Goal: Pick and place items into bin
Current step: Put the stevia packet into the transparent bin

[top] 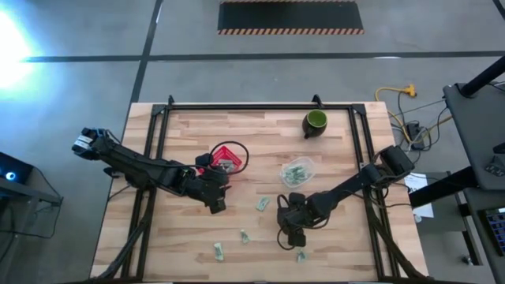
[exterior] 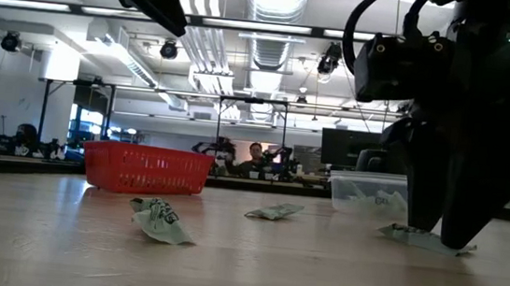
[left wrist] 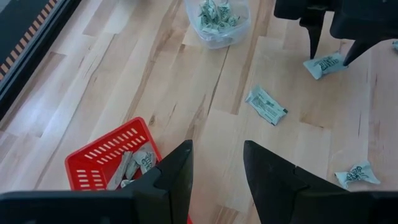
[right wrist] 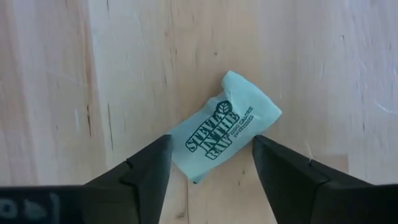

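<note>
Straddling a green packet [right wrist: 225,127] on the desk [top: 339,244], our right gripper [right wrist: 210,163] stands wide, well away from the red basket [top: 229,157]; our left gripper [left wrist: 216,168] hovers part-open beside that basket.

I saw a pale wood-plank table [top: 237,158] with a dark frame along its edges. A red basket [top: 230,156] sat left of centre in the high view, wrapped pieces inside it. A dark green cup [top: 316,121] stood at upper right. A clear tub [top: 298,171] holding more packets lay right of centre. Loose packets lay on the bare wood toward the lower middle: one [top: 262,203] near centre, one [top: 245,236] below it, one [top: 218,252] lower left, one [top: 301,255] lower right.
</note>
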Tool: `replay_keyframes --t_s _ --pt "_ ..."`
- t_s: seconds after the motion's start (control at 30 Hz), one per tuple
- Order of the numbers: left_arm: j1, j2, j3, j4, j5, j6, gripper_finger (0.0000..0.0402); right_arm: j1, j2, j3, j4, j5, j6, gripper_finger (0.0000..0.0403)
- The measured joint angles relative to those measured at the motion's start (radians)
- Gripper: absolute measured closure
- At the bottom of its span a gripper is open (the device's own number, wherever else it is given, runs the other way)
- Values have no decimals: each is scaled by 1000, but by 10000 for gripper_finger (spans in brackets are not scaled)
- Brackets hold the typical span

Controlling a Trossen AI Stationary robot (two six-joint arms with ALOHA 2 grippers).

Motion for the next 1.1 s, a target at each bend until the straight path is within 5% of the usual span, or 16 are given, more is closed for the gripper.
replay_keyframes --t_s 0.8,1.1 --pt "0 0 0 4 0 -1 276 12 0 1 11 3 -4 382" --pt "0 0 0 4 0 -2 276 12 -15 2 5 3 0 393"
